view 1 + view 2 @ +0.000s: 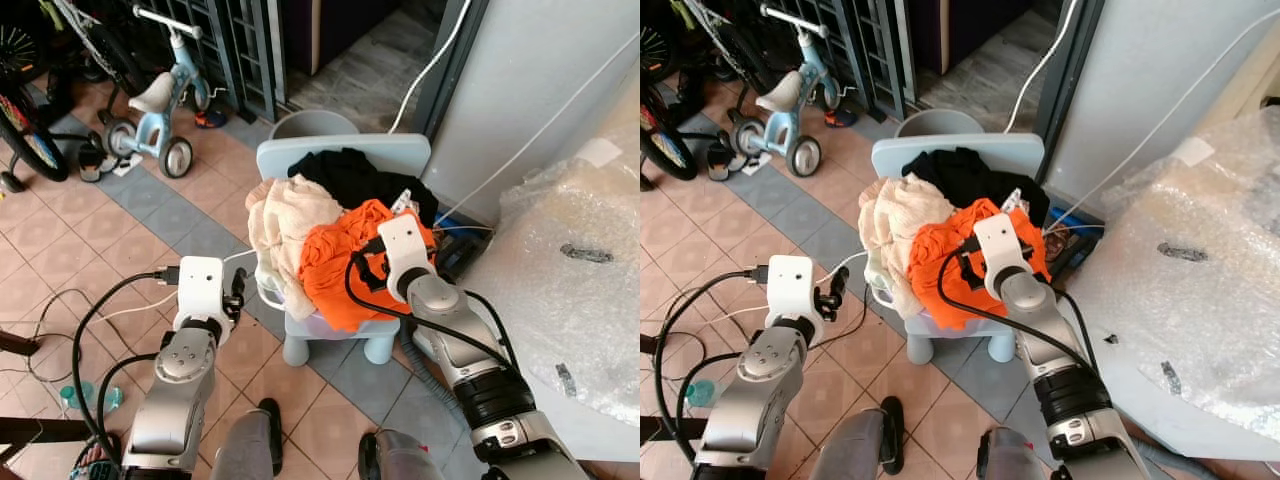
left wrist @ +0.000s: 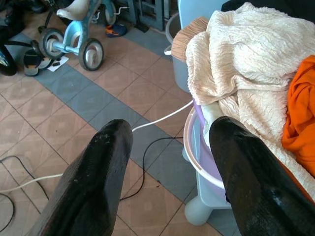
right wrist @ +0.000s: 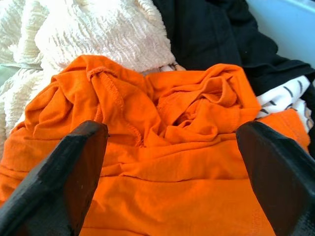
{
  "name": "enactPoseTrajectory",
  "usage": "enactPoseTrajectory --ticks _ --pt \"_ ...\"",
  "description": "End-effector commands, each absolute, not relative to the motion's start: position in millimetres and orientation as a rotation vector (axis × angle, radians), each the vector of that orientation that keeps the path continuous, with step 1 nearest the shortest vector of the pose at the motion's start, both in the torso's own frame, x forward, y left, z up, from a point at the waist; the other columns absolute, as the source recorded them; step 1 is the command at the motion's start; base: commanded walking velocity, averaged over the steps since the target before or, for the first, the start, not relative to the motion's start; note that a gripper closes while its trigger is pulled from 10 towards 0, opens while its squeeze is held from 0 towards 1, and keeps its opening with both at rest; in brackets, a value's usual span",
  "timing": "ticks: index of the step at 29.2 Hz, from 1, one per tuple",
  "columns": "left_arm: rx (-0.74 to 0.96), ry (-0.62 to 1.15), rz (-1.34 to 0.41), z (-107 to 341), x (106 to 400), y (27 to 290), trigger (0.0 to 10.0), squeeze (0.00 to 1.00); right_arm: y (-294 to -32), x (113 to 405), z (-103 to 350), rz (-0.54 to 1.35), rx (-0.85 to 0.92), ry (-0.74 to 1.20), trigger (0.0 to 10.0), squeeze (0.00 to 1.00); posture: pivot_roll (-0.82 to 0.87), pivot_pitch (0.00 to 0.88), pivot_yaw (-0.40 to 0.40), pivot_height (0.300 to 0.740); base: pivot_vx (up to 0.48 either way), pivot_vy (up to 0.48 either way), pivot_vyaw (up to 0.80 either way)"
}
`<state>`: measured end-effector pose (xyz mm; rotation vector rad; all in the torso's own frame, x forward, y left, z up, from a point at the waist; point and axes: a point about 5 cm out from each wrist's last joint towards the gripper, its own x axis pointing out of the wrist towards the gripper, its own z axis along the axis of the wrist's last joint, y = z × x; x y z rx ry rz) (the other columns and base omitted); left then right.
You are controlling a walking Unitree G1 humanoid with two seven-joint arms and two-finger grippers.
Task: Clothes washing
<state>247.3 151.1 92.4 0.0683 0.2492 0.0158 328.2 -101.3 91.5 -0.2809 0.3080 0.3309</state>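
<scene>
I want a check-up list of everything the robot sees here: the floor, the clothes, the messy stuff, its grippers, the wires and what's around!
Surface: tiled floor, pink and grey.
Job's things: orange garment, cream garment and black garment heaped in a lilac basin on a pale blue child's chair.
Clutter: grey bucket behind the chair; shoes by the tricycle.
Grippers: right gripper open, over the orange garment; left gripper open, beside the basin's rim, above the floor.
Cables: white cable and black cable on the floor; white cord running up the wall.
Surroundings: blue tricycle, bicycle wheel, bubble wrap, metal gate.
</scene>
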Motion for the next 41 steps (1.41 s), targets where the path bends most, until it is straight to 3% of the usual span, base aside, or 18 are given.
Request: enactPoseTrajectory --ticks 1,4,5,6,7,8,41 --pt "0.077 0.258 0.063 93.5 237.5 159.2 10.0 0.0 -96.1 325.5 77.6 0.366 -0.312 0.354 10.0 0.0 0.15 0.269 -0.023 0.74 0.0 0.0 0.0" --pt "0.077 0.258 0.082 94.6 227.8 161.9 10.0 0.0 -89.9 322.5 64.1 0.409 -0.331 0.404 10.0 0.0 0.17 0.282 -0.034 0.74 0.0 0.0 0.0" --pt "0.078 0.256 0.086 94.8 226.0 162.0 10.0 0.0 -88.5 321.6 59.0 0.418 -0.323 0.43 3.5 0.0 0.17 0.284 -0.036 0.74 0.0 0.0 0.0" --pt "0.078 0.255 0.089 95.1 224.0 162.0 10.0 0.0 -87.5 320.4 55.4 0.422 -0.316 0.447 2.0 0.0 0.18 0.288 -0.038 0.74 0.0 0.0 0.0" --pt "0.078 0.254 0.091 95.3 222.7 161.9 10.0 0.0 -86.9 319.7 53.3 0.424 -0.311 0.456 2.0 0.0 0.18 0.288 -0.038 0.74 0.0 0.0 0.0" --pt "0.079 0.254 0.092 95.4 221.6 161.6 10.0 0.0 -86.1 318.9 50.8 0.43 -0.314 0.469 0.0 0.0 0.18 0.29 -0.039 0.74 0.0 0.0 0.0" --pt "0.125 0.209 0.081 104.3 237.7 153.5 10.0 0.0 -77.4 325.3 35.0 0.434 -0.342 0.49 0.0 0.0 0.17 0.261 -0.032 0.74 0.0 0.0 0.0"
